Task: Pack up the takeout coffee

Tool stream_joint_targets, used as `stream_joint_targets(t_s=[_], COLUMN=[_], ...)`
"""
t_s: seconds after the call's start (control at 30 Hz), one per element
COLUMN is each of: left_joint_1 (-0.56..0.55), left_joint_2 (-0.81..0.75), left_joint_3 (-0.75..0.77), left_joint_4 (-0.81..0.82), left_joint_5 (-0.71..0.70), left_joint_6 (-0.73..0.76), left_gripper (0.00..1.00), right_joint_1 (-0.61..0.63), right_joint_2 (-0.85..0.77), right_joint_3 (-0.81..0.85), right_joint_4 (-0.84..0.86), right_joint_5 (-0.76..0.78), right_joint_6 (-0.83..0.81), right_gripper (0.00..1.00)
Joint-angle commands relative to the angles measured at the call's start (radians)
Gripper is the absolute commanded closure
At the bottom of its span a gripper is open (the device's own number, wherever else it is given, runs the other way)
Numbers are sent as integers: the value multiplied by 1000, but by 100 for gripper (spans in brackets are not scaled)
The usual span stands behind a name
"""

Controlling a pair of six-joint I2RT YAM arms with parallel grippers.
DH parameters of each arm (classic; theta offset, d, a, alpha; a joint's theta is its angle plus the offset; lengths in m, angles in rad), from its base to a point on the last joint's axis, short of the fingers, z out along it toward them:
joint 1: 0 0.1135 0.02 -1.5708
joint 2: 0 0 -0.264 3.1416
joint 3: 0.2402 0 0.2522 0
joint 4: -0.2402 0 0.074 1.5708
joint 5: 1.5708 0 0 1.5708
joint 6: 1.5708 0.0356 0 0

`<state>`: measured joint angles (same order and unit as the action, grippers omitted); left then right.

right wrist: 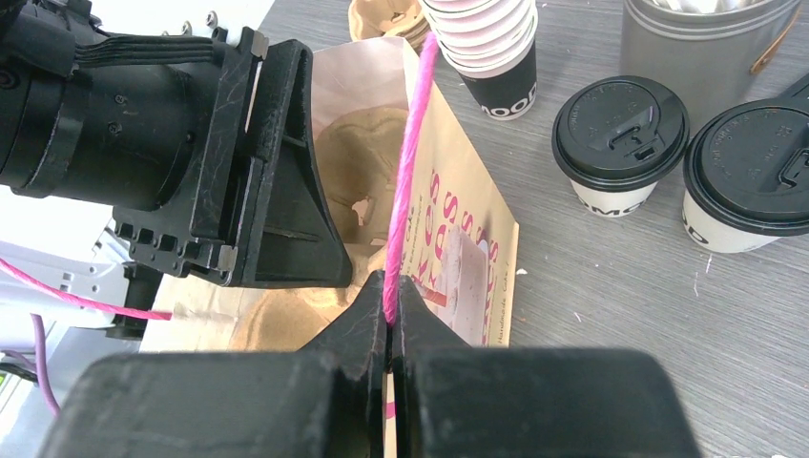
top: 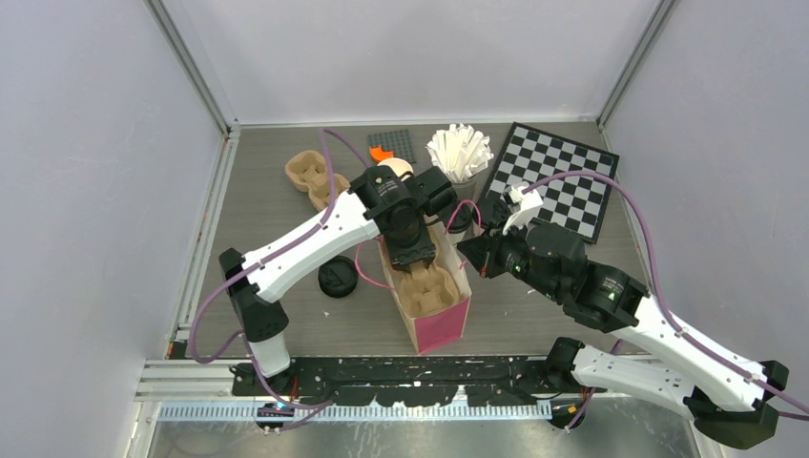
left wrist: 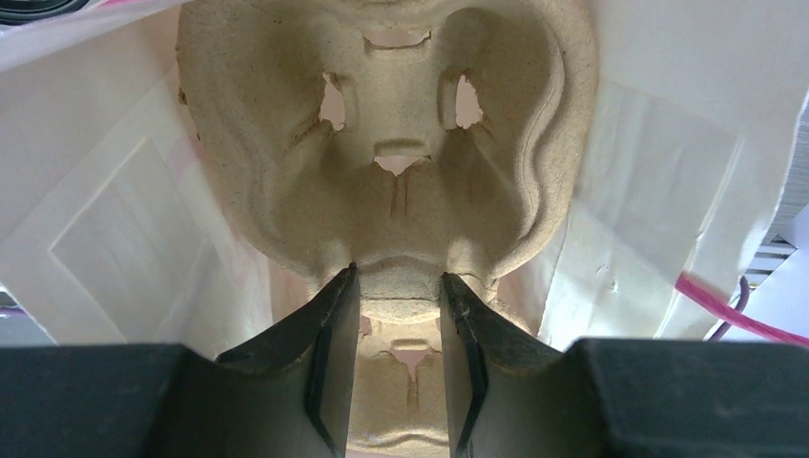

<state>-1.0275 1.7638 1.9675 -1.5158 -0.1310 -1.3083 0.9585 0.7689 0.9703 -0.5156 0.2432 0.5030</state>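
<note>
Two takeout coffee cups [right wrist: 618, 134] [right wrist: 754, 176], cream with black lids, stand on the table right of the paper bag [right wrist: 467, 258]. In the top view they are mostly hidden behind my right arm. A brown pulp cup carrier [left wrist: 401, 124] sits inside the open bag [top: 441, 320]. My left gripper [left wrist: 399, 286] reaches down into the bag, shut on the carrier's middle ridge. My right gripper [right wrist: 391, 291] is shut on the bag's pink cord handle [right wrist: 410, 162], at the bag's right edge [top: 469, 253].
A stack of lidless cups [right wrist: 487, 43] and a grey container [right wrist: 706, 38] stand behind the bag. A checkerboard [top: 553, 176] lies at the back right, a second pulp carrier [top: 310, 176] at the back left. A loose black lid rests left of the bag.
</note>
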Motion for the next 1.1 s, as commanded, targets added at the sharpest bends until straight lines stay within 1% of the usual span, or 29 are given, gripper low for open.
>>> stream_joint_targets(t_s=[0.0,0.07,0.27,0.47,0.63,0.83,0.93,1.07], left_joint_1=[-2,-3,-2,-3,-2,-2,3,17], left_joint_2=[5,2,5,-10,-22,-41,-86,-179], left_joint_3=[29,26,40,55,61,141,118,17], left_joint_4=[-23,-19,-7,-1,14,73,158,327], left_joint_5=[-16,-21,-23,-19,-16,-52,-65,-29], left_joint_6=[22,25,45,53,66,145,180,227], left_gripper=[78,75,60,53,52,52,52,52], right_joint_1=[1,1,2,2,2,2,1,1], right_joint_2=[9,12,20,18,23,37,47,66], right_joint_3=[-11,-14,-15,-23,-30,-24,-16,-2], right_joint_4=[21,21,16,4,3,2,2,-2], right_joint_5=[-5,-2,3,4,4,8,14,9], right_joint_6=[-16,-16,-16,-12,-4,-3,-3,-10], right_gripper=[100,100,100,100,99,100,100,100])
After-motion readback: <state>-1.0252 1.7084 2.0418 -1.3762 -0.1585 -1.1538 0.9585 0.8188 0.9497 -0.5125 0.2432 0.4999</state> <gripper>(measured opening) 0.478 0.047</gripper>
